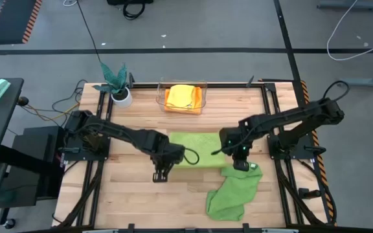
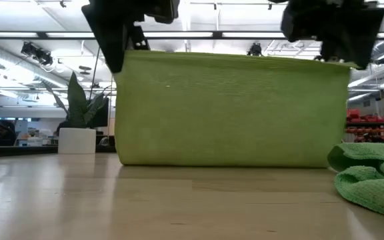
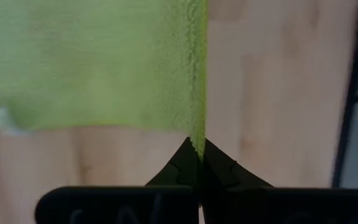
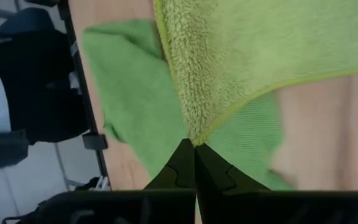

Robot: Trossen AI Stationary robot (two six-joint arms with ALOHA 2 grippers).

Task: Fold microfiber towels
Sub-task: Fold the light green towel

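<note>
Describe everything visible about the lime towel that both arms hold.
The lime towel is a plush, fuzzy cloth with a stitched hem. It hangs as a flat upright sheet, its lower edge down at the table. The left tool is shut on one top corner, the right tool on the other, stretching it taut between them. From above it sits mid-table, just behind the crumpled green towel; whether the two touch is unclear.

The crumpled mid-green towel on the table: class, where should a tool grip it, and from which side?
Grip the raised fold of the crumpled mid-green towel nearest the table's front edge, coming from above. It lies bunched, close up to the held lime towel; its corners are hidden.
</note>
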